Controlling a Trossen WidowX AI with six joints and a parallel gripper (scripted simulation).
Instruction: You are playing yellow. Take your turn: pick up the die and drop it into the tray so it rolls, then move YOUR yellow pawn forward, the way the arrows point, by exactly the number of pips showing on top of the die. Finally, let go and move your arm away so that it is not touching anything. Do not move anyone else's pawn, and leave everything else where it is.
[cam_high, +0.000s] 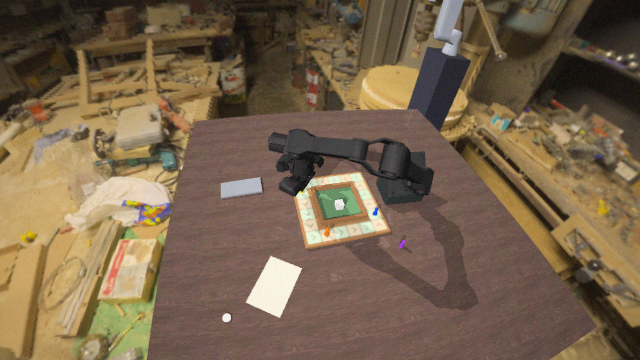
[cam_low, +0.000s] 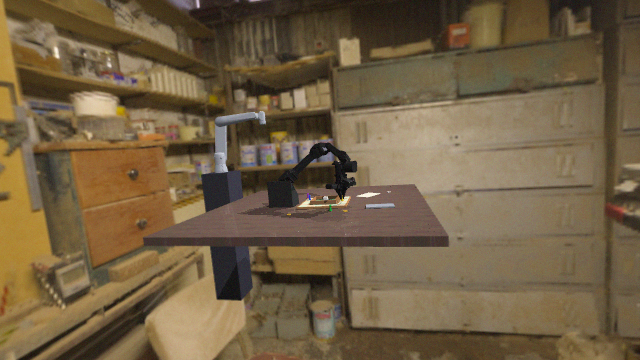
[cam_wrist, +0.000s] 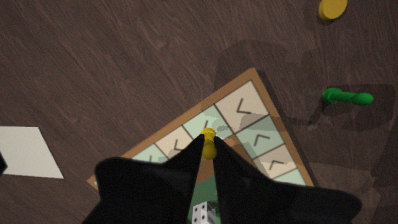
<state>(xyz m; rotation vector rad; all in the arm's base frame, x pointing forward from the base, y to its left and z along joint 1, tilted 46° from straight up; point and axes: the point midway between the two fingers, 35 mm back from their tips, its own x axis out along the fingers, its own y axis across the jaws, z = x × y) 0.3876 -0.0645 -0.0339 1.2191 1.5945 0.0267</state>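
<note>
The gripper (cam_wrist: 209, 150) pinches the yellow pawn (cam_wrist: 208, 142) by its body, holding it over the board's (cam_high: 381, 231) arrowed track, apparently to place it. The die (cam_high: 339, 204) already rests in the green tray (cam_high: 362, 202), mid-table.

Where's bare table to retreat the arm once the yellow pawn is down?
Bare wood shows between the grey slab and white sheet, and across the near right beyond the purple pawn. Crowded: around the board, where the pincer grips the yellow pawn, a green pawn standing alongside.
</note>
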